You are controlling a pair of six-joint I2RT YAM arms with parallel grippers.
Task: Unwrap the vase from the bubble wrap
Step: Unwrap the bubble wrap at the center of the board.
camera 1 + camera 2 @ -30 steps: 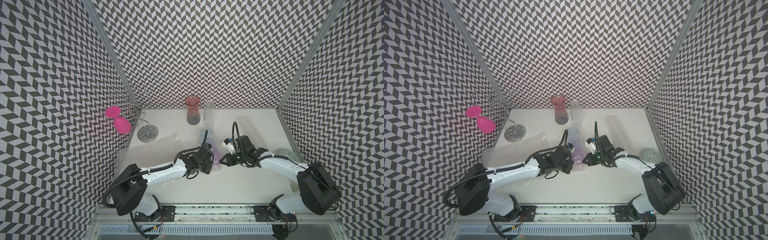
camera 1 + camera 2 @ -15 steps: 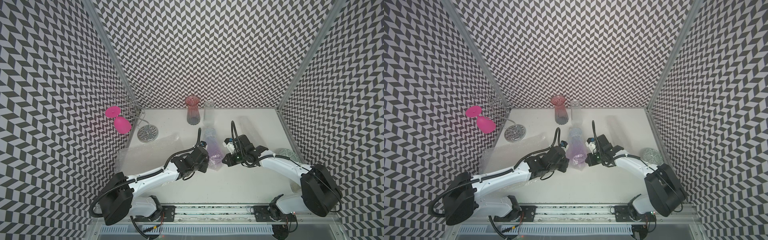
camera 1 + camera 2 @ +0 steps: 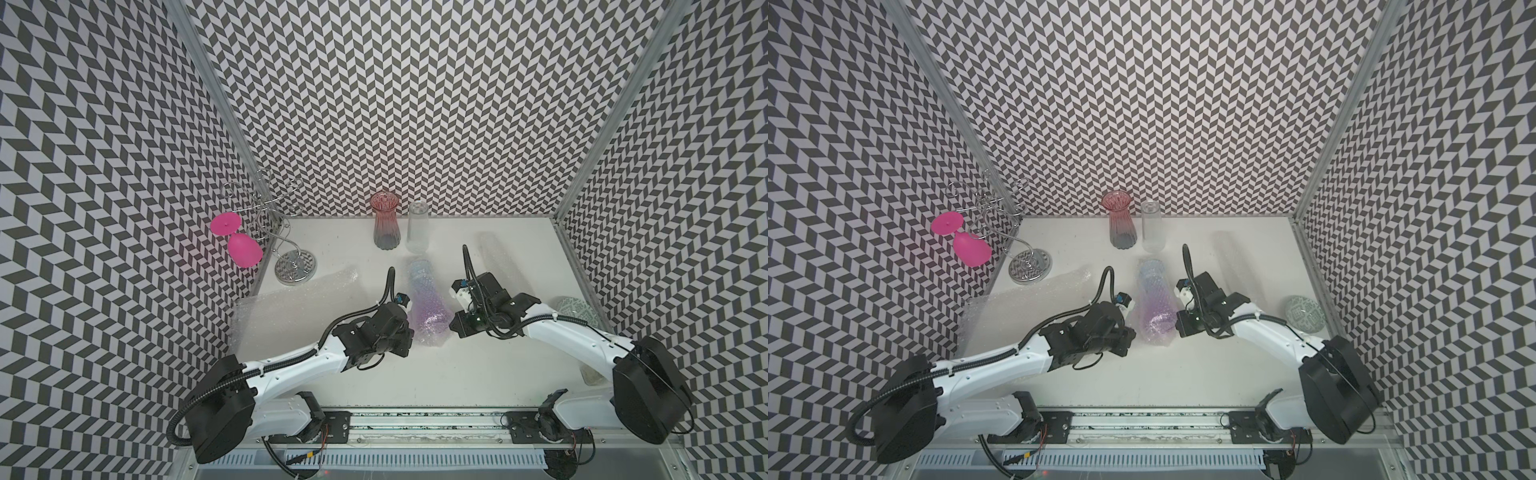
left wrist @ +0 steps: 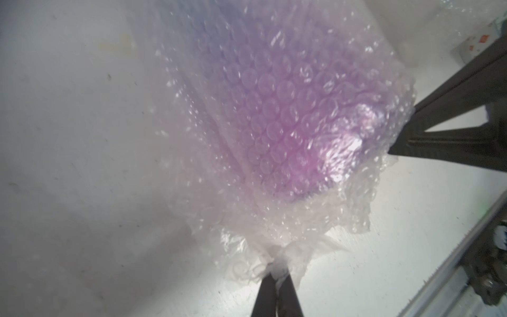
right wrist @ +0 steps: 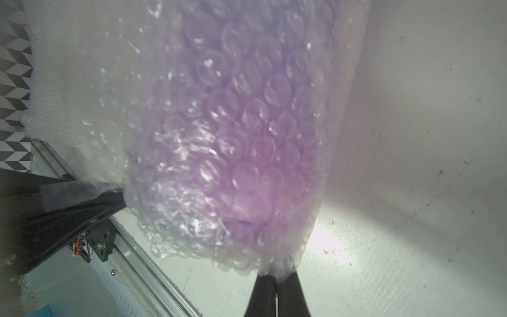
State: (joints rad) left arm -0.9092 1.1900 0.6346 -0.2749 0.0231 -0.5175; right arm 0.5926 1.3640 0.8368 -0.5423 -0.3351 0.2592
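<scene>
Two pinches on: our left gripper [image 4: 276, 274] and right gripper [image 5: 275, 280] each clamp a bubble wrap [image 4: 274, 227] edge | vase [image 5: 247, 164] is between them, fully covered | we judge unwrapping barely begun, all peeling left.

Nothing can be read in any view: no words, numbers or brand marks. The only possible candidate is a white patch [image 4: 478, 45] with small orange-red marks, at the edge of the left wrist view. It is too blurred to tell whether the marks are letters.
</scene>
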